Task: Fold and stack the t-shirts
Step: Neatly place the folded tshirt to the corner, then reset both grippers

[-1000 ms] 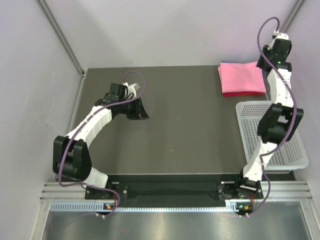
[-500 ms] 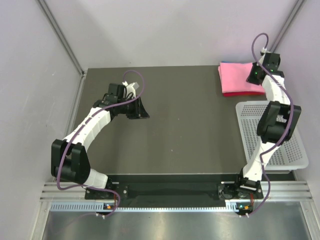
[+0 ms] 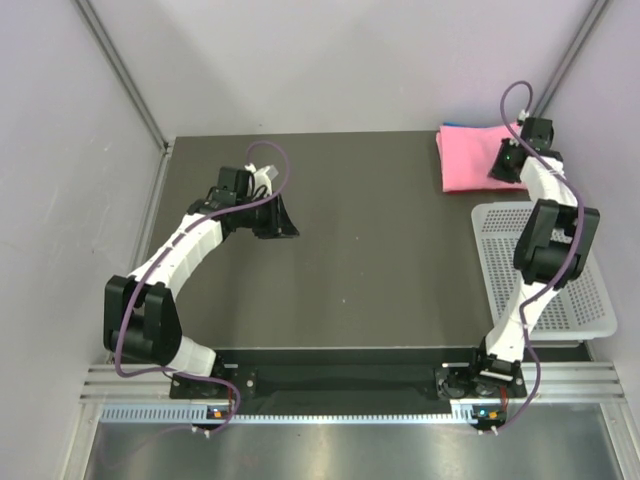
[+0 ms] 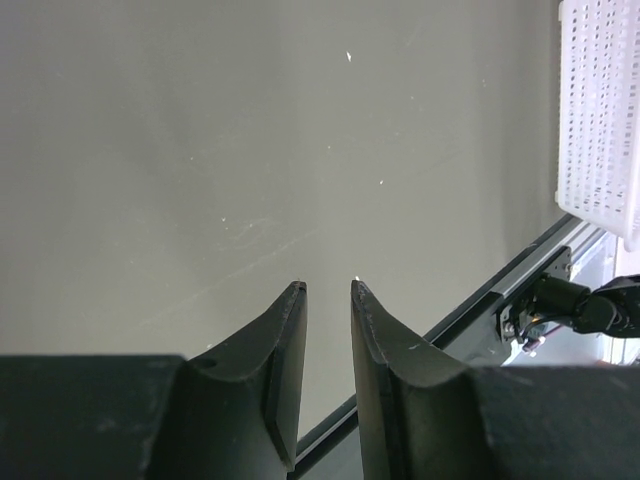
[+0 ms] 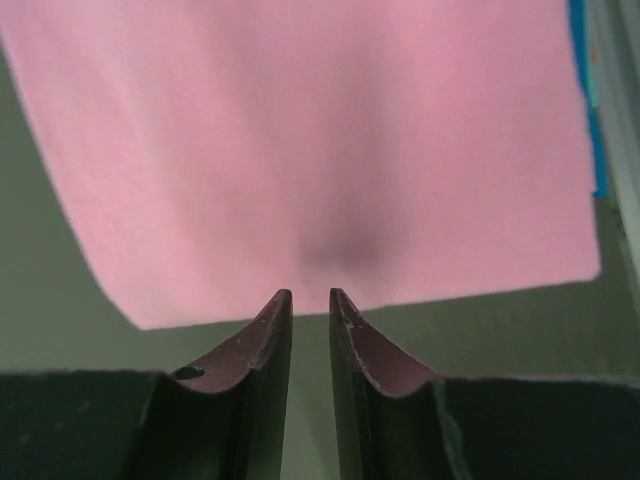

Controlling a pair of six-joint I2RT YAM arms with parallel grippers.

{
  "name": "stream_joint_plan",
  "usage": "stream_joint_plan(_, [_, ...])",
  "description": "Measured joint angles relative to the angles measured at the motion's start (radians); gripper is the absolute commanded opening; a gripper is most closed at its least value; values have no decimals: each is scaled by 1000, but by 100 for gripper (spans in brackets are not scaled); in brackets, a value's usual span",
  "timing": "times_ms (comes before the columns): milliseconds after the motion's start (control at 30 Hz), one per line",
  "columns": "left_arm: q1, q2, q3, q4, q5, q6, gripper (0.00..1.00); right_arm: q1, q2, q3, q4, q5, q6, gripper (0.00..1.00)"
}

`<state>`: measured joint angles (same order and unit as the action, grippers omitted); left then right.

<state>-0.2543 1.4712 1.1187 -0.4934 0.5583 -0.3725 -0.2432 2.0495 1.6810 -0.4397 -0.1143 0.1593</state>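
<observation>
A folded light pink t-shirt (image 3: 470, 155) lies on top of a stack at the table's back right. A bright blue t-shirt edge (image 3: 453, 127) shows under its far side, and a darker red edge (image 3: 472, 188) under its near side. In the right wrist view the pink t-shirt (image 5: 300, 140) fills the upper part of the frame, with the blue edge (image 5: 588, 110) at the right. My right gripper (image 5: 308, 296) hovers at the pink shirt's edge, jaws nearly together and empty; it also shows in the top view (image 3: 503, 162). My left gripper (image 3: 281, 219) hangs over bare table at the left, jaws nearly together and empty (image 4: 328, 288).
A white plastic mesh basket (image 3: 575, 300) stands at the right edge, just in front of the stack; it also shows in the left wrist view (image 4: 600, 110). The dark table (image 3: 370, 250) is walled in by grey panels at the back and sides.
My right gripper has come down from high in the back right corner to the right side of the pink stack. The left arm has barely moved.
</observation>
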Motion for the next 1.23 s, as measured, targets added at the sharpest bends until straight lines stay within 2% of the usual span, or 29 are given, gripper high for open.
stream_joint_plan(133, [0,0,15,1,-1,-26,30,2,-126,0,-41,8,23,29])
stream_joint_plan(333, [0,-14,122,4,-2,-57,31,56,-409,-39,-109,1,90,54])
stream_joint_plan(400, [0,-45,154,12,-9,-60,31,127,-553,-116,-116,-12,112,71])
stream_joint_plan(433, [0,-67,163,18,-13,-60,34,171,-621,-164,-118,-21,116,94])
stream_joint_plan(467, [0,-93,169,24,-20,-60,43,213,-685,-212,-124,-34,128,100])
stream_joint_plan(500, [0,-115,171,26,-24,-57,54,255,-754,-262,-138,-55,132,100])
stream_joint_plan(533, [0,-145,171,31,-26,-57,71,299,-819,-312,-143,-82,134,100])
stream_joint_plan(567, [0,-168,171,31,-28,-58,98,327,-881,-360,-155,-106,139,100])
stream_joint_plan(700, [0,-293,120,76,-26,-76,99,347,-1150,-582,-176,-178,165,100])
stream_joint_plan(900, [0,-523,-78,154,-27,-94,99,347,-1380,-680,-223,-182,197,100])
stream_joint_plan(1033, [0,-603,-124,168,-36,-97,99,347,-1420,-679,-224,-187,214,100])
stream_joint_plan(1233, [0,-612,-124,176,-35,-97,99,347,-1419,-679,-224,-170,227,100])
